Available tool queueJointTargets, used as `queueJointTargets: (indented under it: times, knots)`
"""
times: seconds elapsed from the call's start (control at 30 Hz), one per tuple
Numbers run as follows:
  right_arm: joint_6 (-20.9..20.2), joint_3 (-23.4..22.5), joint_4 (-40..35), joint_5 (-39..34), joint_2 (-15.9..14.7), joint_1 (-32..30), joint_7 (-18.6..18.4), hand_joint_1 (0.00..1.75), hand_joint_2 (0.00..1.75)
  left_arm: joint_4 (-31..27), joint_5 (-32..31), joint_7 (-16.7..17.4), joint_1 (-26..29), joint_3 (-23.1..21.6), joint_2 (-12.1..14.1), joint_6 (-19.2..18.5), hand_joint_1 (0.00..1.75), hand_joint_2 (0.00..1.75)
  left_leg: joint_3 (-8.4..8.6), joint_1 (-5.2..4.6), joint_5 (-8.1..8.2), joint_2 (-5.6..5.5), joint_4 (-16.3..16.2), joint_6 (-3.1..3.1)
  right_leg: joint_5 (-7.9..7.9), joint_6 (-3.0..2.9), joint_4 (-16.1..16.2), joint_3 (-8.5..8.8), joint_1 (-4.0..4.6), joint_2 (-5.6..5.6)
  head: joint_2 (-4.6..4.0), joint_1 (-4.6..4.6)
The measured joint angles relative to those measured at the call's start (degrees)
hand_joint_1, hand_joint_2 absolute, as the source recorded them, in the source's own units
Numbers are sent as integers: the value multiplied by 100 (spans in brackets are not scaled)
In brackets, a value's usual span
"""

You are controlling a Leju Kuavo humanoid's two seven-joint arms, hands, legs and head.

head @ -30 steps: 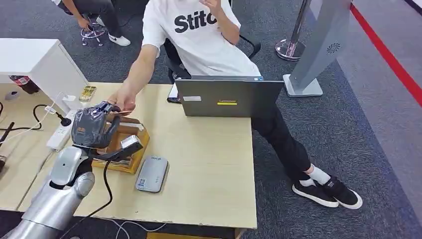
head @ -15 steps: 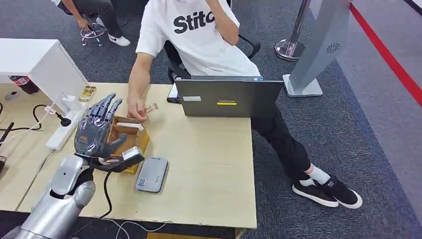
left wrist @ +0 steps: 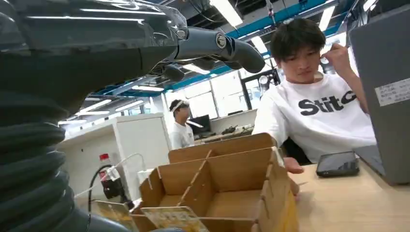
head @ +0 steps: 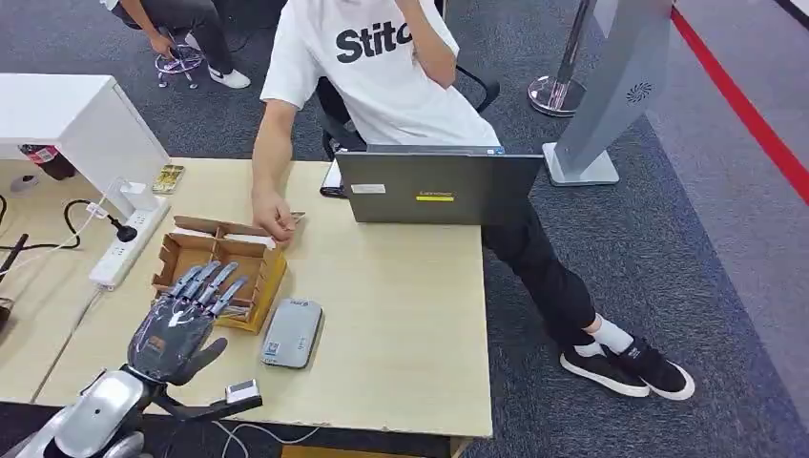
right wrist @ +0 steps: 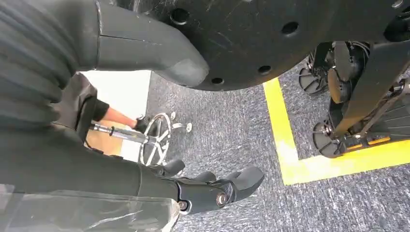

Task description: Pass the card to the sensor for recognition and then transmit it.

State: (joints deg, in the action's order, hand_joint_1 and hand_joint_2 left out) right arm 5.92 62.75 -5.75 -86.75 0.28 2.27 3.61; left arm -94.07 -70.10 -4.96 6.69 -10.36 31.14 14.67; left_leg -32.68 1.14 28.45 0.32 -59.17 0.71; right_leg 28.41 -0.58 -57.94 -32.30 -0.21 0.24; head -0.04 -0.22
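Hovering with fingers spread and nothing held, the left hand point(head: 176, 324) hangs above the bench point(head: 401, 315) edge, box point(head: 217, 267) just beyond its fingertips, sensor point(head: 292, 333) beside it, while the card point(head: 296, 220) sits pinched in the person's hand point(head: 274, 216) further off, apparently handed over.

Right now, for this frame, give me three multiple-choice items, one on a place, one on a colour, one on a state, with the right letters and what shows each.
1. Where is the grey sensor?
A. on the table beside the cardboard box
B. inside the cardboard box
C. on the laptop

2. What colour is the person's T-shirt?
A. red
B. white
C. green

3. How is the left hand?
A. gripping the card
B. fingers spread, holding nothing
C. pressing the laptop lid

Key: 1 A, it lies flat just next to the cardboard box; 2 B, white with dark lettering; 3 B, its fingers fan out over the box's near edge, nothing in them.
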Motion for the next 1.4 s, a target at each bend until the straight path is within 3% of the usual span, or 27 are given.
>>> queueJointTargets:
  times: [0.27, 0.4, 0.83, 1.4]
  knots:
    - [11, 0, 7, -4, 2, -5, 7, 0, 175, -304, -39, 100, 319, 335, 285, 19, 0, 175, 0, -1, 0, -3, 0, 0, 0, 0, 0, 3, 0, -3, 0, 2]
    - [61, 0, 7, -7, 9, -4, 0, 0, 175, -328, -208, 243, 388, 475, 306, 50, 0, 175, 0, -1, 0, -3, 0, 0, 0, 0, 1, 2, 0, -4, 0, 2]
    - [66, 11, 4, -7, 11, 1, -20, 0, 175, 120, -256, 203, 306, 695, 276, 13, 0, 175, 1, 0, 0, -4, 0, 0, 0, 0, 1, 2, 0, -5, 0, 2]
    - [57, 142, 4, -4, 11, 37, -107, 0, 175, 1359, -448, 155, -442, 536, -249, 157, 0, 175, 2, -1, 0, -4, -2, 0, -2, -2, 2, 1, -1, -5, 0, 4]
